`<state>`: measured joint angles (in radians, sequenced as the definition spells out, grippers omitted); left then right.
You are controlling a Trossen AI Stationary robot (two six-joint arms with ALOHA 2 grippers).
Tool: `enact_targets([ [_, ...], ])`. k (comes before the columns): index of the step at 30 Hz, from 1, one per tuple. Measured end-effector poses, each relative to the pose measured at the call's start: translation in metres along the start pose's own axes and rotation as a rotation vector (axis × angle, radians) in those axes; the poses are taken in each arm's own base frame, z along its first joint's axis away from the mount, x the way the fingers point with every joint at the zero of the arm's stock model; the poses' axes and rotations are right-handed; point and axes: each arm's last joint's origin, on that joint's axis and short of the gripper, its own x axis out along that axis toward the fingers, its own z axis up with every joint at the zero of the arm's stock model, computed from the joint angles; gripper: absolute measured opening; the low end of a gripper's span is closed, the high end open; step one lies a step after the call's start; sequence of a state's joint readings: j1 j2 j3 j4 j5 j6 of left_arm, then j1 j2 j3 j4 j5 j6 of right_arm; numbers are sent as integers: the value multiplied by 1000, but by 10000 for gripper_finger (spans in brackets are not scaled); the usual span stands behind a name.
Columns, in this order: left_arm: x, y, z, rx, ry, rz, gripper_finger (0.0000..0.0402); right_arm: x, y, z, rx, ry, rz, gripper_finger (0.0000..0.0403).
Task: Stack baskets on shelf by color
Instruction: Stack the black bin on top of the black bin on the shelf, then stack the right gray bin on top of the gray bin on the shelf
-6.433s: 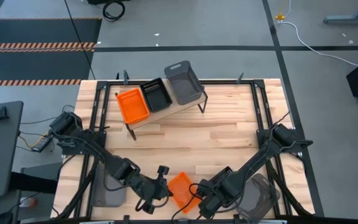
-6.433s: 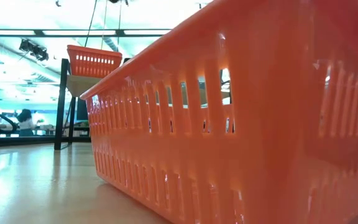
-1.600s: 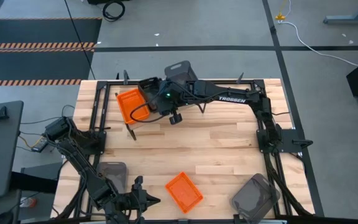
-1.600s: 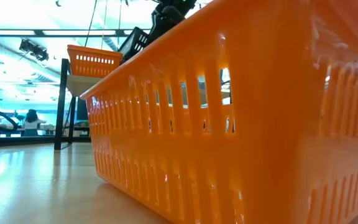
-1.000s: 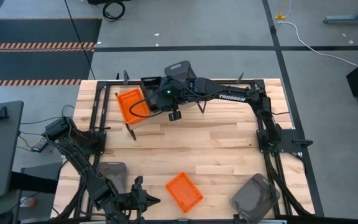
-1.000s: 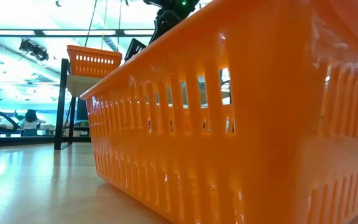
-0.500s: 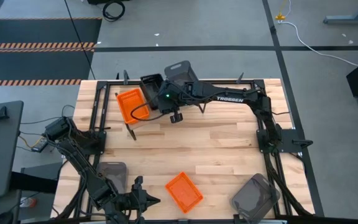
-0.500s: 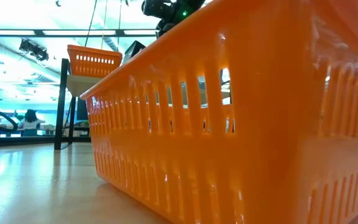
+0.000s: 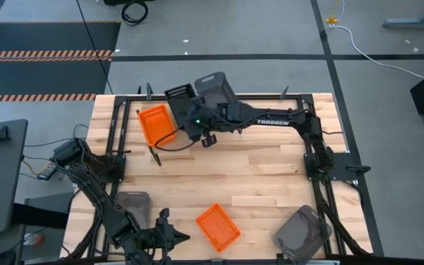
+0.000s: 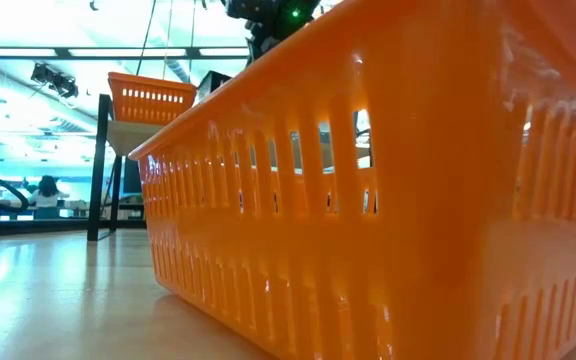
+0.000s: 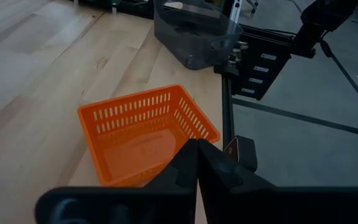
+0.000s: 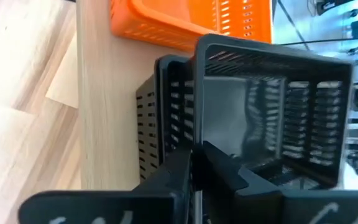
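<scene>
Right gripper clenched on a black basket above the shelf; left arm parked at the desk's near edge.

Going left to right in the high view, I see the left gripper at the lower left of the frame, fingers closed on nothing, with a grey basket beside it. An orange basket lies at lower centre on the desk and another grey basket sits at lower right. In the upper centre, the shelf carries an orange basket at its left end and a grey basket at its right end. Between them my right gripper grasps the rim of a black basket, tilted over another black basket on the shelf.
</scene>
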<state>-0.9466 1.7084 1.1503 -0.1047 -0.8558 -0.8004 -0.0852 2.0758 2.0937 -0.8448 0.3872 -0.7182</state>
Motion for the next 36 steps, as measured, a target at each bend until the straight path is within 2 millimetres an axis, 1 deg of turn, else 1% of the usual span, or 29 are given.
enact_targets([
  [5,0,0,0,0,0,0,18,-2,4,4,-20,-1,-5,23],
  [8,0,0,0,-1,0,0,22,-3,5,4,-21,-4,-5,21],
  [11,0,0,0,-3,0,0,22,-4,6,5,-22,-6,-4,38],
  [19,0,0,0,-2,0,0,19,-5,6,7,-21,-14,-1,113],
  [24,0,0,0,-5,0,0,24,-5,7,7,-2,-17,0,143],
  [28,0,0,0,-4,3,-3,19,-6,9,9,47,-18,-5,154],
  [30,0,0,0,-5,5,-5,17,-8,13,12,76,-20,-6,155],
  [33,0,0,0,0,5,-5,17,-14,23,19,132,-13,-4,154],
  [36,0,0,0,7,6,-5,22,-22,38,24,171,18,26,153],
])
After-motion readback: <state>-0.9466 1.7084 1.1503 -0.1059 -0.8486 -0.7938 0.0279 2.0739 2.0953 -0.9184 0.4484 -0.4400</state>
